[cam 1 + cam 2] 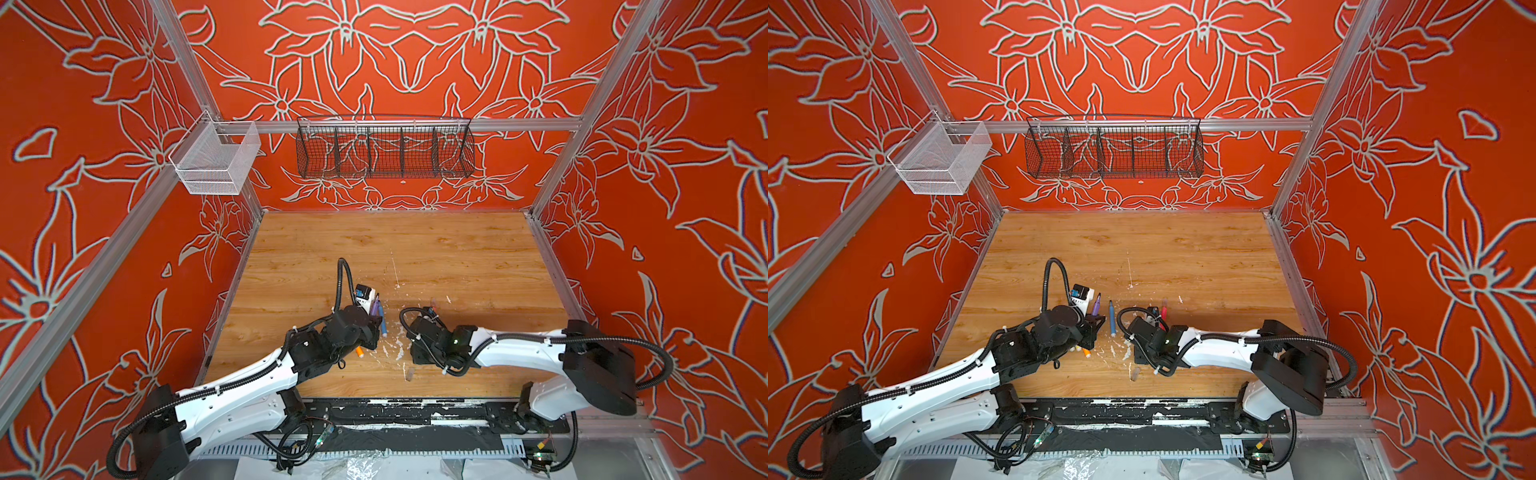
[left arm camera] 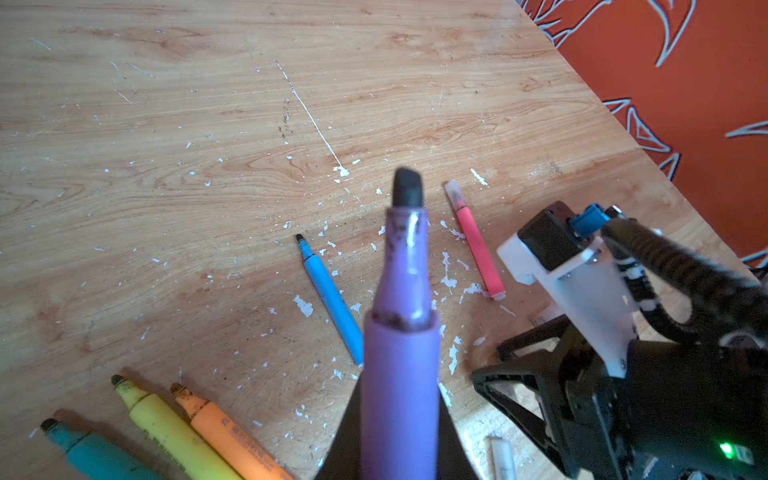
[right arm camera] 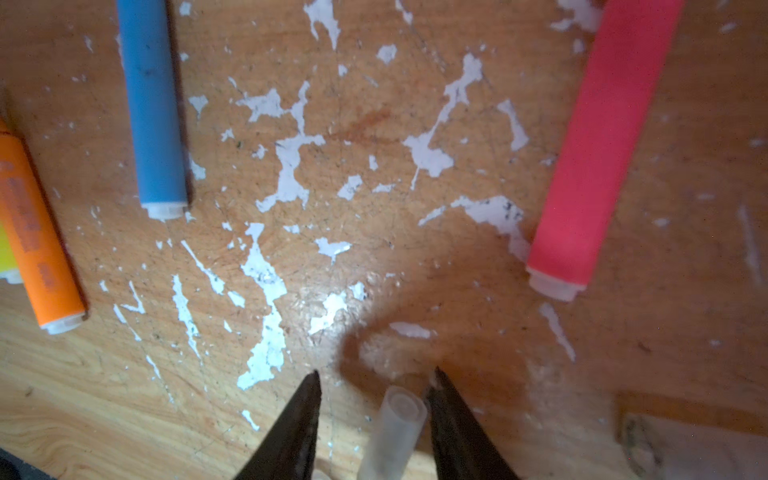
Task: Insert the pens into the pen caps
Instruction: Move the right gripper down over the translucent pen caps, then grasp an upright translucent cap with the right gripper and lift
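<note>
While my left end effector (image 1: 1096, 322) is clamped tight on the purple pen (image 2: 401, 332) above the tabletop (image 2: 208, 124) | my right end effector (image 3: 376, 374) stands partly spread — pen cap (image 3: 395, 428) between its fingers (image 3: 453, 424), against one.

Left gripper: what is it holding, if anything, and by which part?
The purple pen, clamped by its barrel in the left gripper, uncapped tip sticking out.
</note>
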Motion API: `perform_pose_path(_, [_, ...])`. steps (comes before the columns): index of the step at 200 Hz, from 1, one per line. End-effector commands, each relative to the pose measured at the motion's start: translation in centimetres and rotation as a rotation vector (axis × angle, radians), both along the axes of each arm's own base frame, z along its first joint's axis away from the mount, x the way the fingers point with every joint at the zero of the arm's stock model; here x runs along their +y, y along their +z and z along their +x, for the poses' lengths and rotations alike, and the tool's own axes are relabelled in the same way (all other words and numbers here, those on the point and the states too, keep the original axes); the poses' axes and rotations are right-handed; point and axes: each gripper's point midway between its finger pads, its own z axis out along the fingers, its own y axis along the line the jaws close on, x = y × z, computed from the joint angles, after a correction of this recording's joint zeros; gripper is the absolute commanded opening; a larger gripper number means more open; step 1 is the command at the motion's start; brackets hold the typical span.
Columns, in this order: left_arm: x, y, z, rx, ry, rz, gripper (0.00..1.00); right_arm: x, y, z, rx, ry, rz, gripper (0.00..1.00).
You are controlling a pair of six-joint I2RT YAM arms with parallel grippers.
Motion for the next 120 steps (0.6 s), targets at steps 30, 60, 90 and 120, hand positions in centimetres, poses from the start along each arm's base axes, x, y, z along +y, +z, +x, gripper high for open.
perform_pose_path(30, [0.2,0.6,0.2,-0.01,0.011,0.009,0.0,-0.1,-0.6,-0.4,0.028,0.024,-0.063,0.4])
perform_pose_path(60, [0.2,0.7,0.2,-0.011,0.01,0.007,0.0,-1.5,-0.6,-0.8,0.014,0.019,-0.133,0.39])
perform_pose_path(90, [0.3,0.7,0.2,-0.01,0.01,0.004,0.0,-2.4,-0.7,-1.3,0.011,0.031,-0.188,0.39])
perform_pose_path(120, [0.2,0.8,0.2,-0.012,0.008,0.0,0.0,-2.5,-1.4,-1.8,0.033,0.054,-0.247,0.31])
